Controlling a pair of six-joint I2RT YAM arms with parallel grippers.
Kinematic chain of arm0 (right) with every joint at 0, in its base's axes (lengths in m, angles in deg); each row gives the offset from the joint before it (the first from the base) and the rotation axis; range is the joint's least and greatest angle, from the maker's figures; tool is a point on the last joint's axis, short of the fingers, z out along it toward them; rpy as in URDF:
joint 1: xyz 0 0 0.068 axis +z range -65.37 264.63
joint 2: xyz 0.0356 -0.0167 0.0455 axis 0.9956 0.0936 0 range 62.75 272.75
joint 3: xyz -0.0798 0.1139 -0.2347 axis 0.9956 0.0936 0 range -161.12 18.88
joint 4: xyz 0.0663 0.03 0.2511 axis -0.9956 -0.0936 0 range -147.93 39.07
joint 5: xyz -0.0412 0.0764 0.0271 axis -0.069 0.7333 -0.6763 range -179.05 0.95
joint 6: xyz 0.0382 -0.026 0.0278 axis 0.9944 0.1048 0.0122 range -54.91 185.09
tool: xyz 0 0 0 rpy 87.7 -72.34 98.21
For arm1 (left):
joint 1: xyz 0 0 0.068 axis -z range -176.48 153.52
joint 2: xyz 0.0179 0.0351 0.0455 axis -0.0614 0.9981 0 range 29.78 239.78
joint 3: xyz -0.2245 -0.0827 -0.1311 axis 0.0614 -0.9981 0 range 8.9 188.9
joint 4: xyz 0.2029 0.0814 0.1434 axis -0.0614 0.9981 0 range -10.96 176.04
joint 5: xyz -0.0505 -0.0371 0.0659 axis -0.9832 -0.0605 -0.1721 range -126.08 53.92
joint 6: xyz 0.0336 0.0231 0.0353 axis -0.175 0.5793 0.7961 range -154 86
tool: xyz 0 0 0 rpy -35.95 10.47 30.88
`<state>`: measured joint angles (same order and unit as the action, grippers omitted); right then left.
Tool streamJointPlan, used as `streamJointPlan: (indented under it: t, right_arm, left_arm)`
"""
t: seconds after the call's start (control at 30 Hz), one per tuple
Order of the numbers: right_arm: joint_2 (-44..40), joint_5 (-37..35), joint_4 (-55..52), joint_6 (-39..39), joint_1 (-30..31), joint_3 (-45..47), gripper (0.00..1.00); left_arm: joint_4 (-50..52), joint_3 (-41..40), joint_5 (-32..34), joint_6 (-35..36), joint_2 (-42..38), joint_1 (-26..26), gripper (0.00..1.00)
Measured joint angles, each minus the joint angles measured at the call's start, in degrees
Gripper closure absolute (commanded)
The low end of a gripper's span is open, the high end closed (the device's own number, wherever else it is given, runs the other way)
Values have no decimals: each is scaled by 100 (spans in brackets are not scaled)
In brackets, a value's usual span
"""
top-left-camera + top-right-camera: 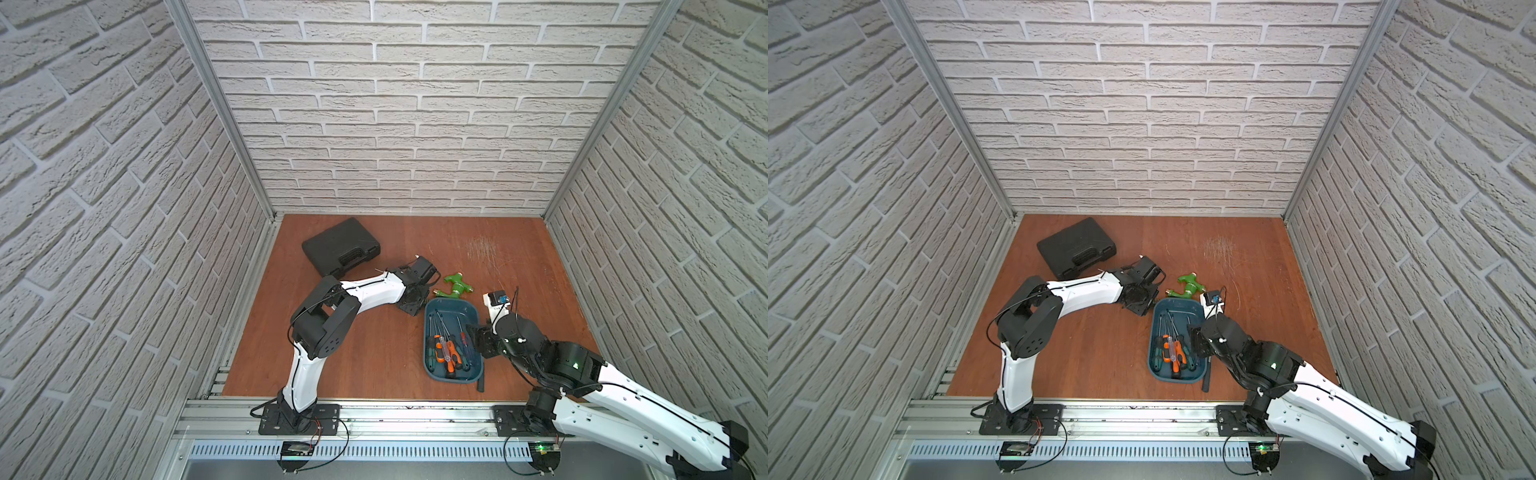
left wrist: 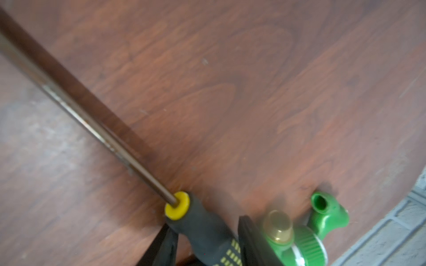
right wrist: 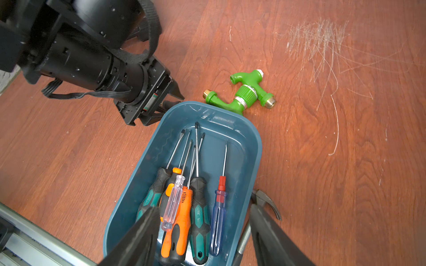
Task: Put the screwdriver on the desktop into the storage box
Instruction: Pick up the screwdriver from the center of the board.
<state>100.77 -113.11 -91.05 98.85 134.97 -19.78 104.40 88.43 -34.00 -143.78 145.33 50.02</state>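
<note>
Currently the black-handled, yellow-collared screwdriver (image 2: 202, 228) lies on the tabletop (image 2: 253, 92) around mid-board, just off the far-left corner of the storage box (image 3: 147, 165), beside a green hose fitting (image 2: 306, 244). Left end effector (image 2: 205, 223) straddles its handle closely; whether it is pinching yet, cannot tell. Right end effector (image 3: 204, 208) hovers with jaws spread over the box's near end, above several other screwdrivers (image 3: 182, 214). Black tool case (image 1: 340, 247) sits near the far-left corner.

Screwdriver (image 2: 207, 232) black with yellow dashes; storage box (image 3: 251, 142) teal.
</note>
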Motion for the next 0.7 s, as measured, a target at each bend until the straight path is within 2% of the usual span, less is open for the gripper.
streamJointPlan:
  t: [0.03,0.3,0.53,0.7]
  right_arm:
    - [-50,-26,-4,39,0,42,33]
    - [-439,-186,-177,321,0,232,35]
    - [-492,-179,-291,376,0,234,35]
    - [-308,-111,-293,332,0,210,35]
  left_arm:
    - [4,0,-2,-28,2,0,65]
    - [-243,-326,-11,24,-166,-116,81]
    - [72,-835,245,890,-645,-570,81]
    - [455,-1482,619,2092,-1255,-1211,74]
